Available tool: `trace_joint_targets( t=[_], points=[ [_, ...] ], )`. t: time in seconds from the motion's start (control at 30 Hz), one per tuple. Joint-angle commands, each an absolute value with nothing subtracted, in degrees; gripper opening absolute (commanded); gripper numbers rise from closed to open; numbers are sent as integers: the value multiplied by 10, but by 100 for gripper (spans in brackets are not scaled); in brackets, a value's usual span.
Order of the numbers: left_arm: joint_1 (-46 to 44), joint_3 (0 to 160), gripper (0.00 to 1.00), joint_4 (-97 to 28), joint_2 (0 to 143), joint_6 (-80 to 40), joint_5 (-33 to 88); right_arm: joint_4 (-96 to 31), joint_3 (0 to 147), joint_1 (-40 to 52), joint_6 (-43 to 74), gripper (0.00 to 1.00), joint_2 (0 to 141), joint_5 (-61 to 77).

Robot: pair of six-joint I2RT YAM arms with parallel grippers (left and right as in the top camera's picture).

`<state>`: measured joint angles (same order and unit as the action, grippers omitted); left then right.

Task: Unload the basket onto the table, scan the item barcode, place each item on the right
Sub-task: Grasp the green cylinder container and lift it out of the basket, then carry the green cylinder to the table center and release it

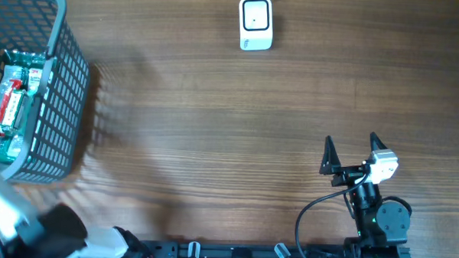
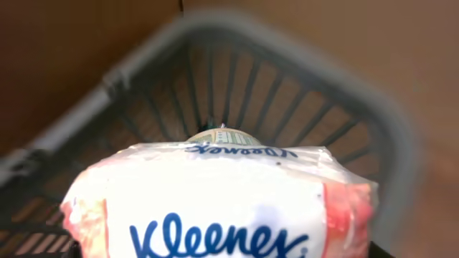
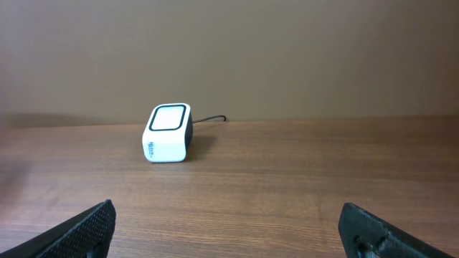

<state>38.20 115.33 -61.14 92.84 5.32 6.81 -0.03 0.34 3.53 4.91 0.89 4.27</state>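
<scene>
A white Kleenex tissue pack [image 2: 215, 193] with red-orange ends fills the bottom of the left wrist view, close to the camera and above the grey wire basket [image 2: 115, 75]. My left gripper [image 2: 229, 247] is closed on the pack's two ends; only dark slivers of its fingers show at the corners. No barcode shows on the pack. The white scanner [image 1: 256, 24] stands at the far middle of the table, and appears again as the scanner [image 3: 168, 134] in the right wrist view. My right gripper [image 1: 353, 152] rests open near the front right, nothing between its fingers [image 3: 82, 229].
The basket [image 1: 62, 92] stands at the table's left edge with other red and green packets [image 1: 16, 98] inside. My left arm [image 1: 27, 221] crosses the bottom left corner. A cable runs back from the scanner.
</scene>
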Motion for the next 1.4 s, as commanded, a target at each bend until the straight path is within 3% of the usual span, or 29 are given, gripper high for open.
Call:
trace_joint_targets(
  t=[0.0,0.33,0.7,1.0,1.37],
  points=[
    [341,1175,54,-610,866,7,85,2,3,32,46,100,4,43],
    [101,1173,52,-698,816,-117,33,2,3,32,46,100,4,43],
    [-201,1080,51,-821,945,-185,-3,2,3,32,46,100,4,43],
    [-350,998,51,-719,1082,-216,25,2,3,32,46,100,4,43],
    [-450,992,47,-575,1169,-290,11,1,3,32,46,100,4,43]
  ],
)
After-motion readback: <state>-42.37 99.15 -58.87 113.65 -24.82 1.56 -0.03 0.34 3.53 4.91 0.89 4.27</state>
